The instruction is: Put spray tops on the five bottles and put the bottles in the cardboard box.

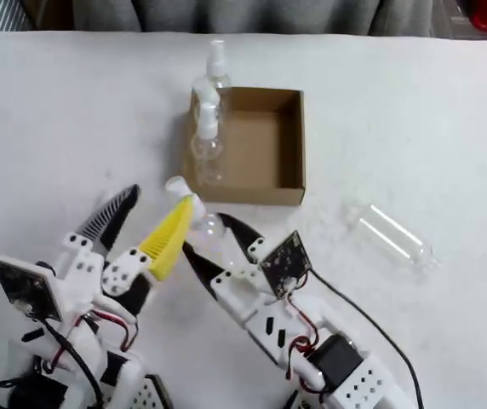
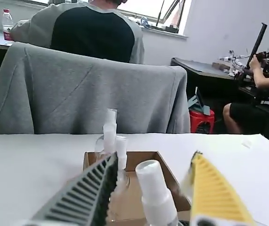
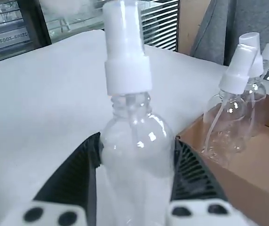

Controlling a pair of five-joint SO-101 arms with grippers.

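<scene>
Trouble, as I judged it, lay in the spray top (image 3: 126, 56). It sat on the bottle (image 3: 137, 155), but I could not tell whether it was seated home. A sideways nudge from the left claw (image 1: 160, 196) could have knocked it askew or twisted the bottle in its grip. That claw stood wide, its yellow finger (image 1: 171, 232) just beside the top and its grey one well apart. The right claw (image 1: 203, 232) was clamped around the bottle's belly, near the front wall of the cardboard box (image 1: 290, 145). The bottle was clear, round-shouldered and slick-looking, the top white. Capped bottles (image 1: 207, 141) stood at the box's left side, and one bare bottle (image 1: 392, 234) lay well apart on the tabletop (image 1: 73, 111).
</scene>
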